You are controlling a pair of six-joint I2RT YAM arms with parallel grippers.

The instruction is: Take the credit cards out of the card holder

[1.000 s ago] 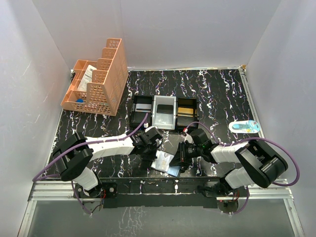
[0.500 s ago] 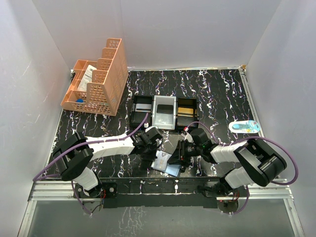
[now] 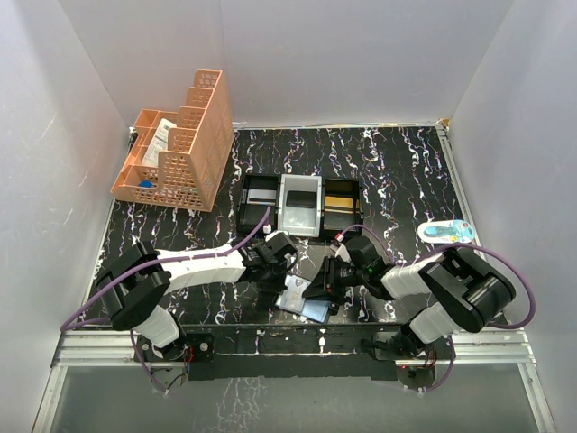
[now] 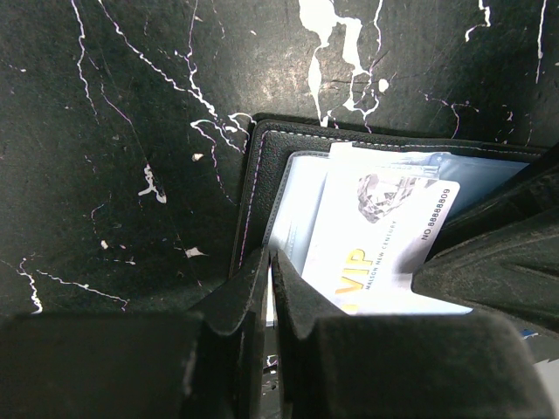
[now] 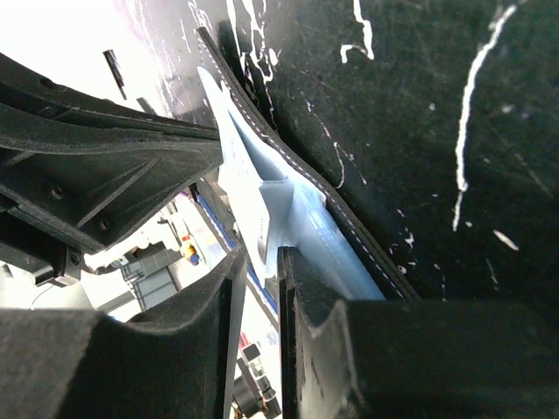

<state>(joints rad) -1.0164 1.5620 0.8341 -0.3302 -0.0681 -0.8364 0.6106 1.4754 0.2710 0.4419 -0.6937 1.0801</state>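
Note:
The card holder (image 3: 306, 305) lies open near the table's front edge, between the two arms. Its dark stitched edge (image 4: 262, 175) frames pale sleeves, and a white VIP credit card (image 4: 376, 236) sticks out of them. My left gripper (image 4: 271, 262) is shut on the holder's near edge and pins it. My right gripper (image 5: 260, 262) comes in from the right. Its jaws stand a narrow gap apart, with the pale card edge (image 5: 262, 218) at their mouth. From above, the left gripper (image 3: 279, 280) and right gripper (image 3: 323, 287) meet over the holder.
An orange mesh organiser (image 3: 176, 149) stands at the back left. A black-and-white three-compartment tray (image 3: 300, 204) sits just behind the grippers. A small white and blue object (image 3: 446, 231) lies at the right. The table's front edge (image 3: 297, 327) is right below the holder.
My right gripper's jaws have parted a little, and it has tilted and shifted left toward the holder. The left gripper has kept its hold and place.

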